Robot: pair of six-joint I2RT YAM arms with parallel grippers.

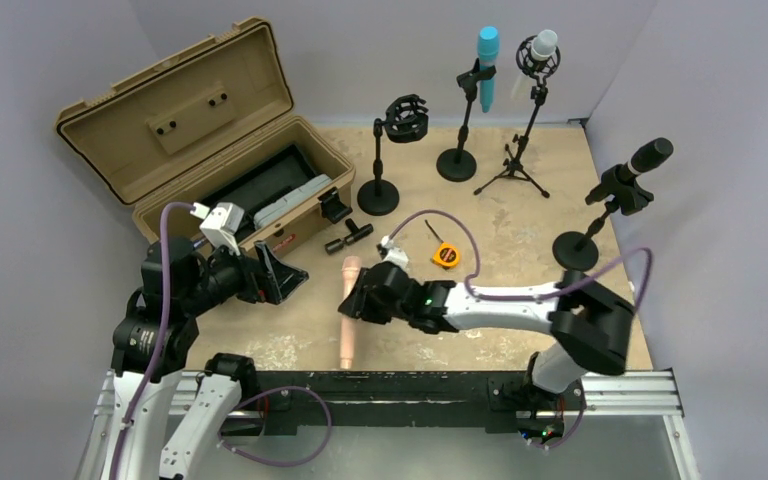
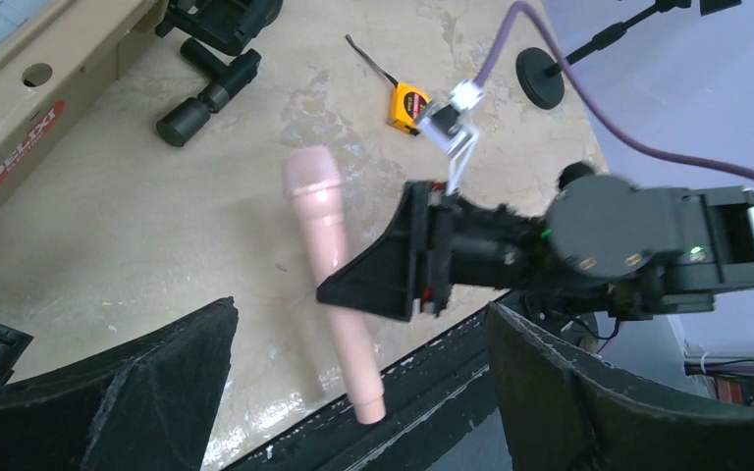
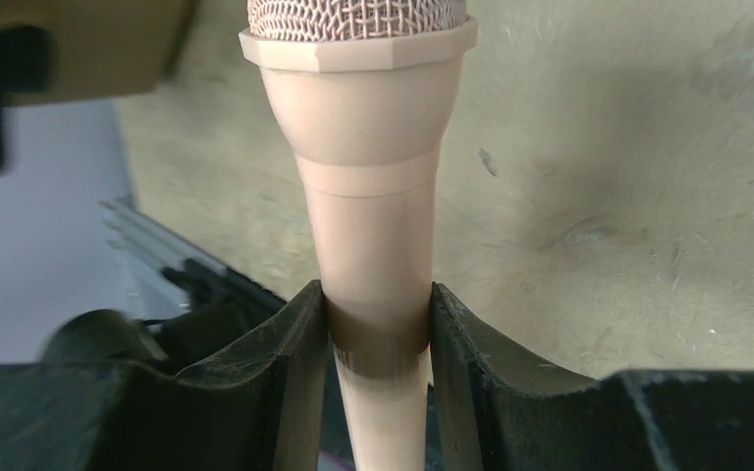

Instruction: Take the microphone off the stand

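A pale pink microphone (image 1: 348, 310) lies level, low over the table's front edge, head toward the back. My right gripper (image 1: 352, 300) is shut on its handle just below the head; the wrist view shows both fingers pressed to the pink microphone (image 3: 368, 147) at the right gripper (image 3: 378, 334). An empty stand (image 1: 378, 190) with a black shock mount stands behind. My left gripper (image 1: 285, 278) is open and empty, to the left of the microphone. From the left gripper (image 2: 361, 306) the microphone (image 2: 319, 221) and right gripper (image 2: 393, 270) show ahead.
An open tan case (image 1: 210, 130) sits at the back left. Stands hold a blue microphone (image 1: 487, 60), a grey one (image 1: 542, 48) and a black one (image 1: 645, 160). An orange tape measure (image 1: 446, 255) and black clips (image 1: 348, 238) lie mid-table.
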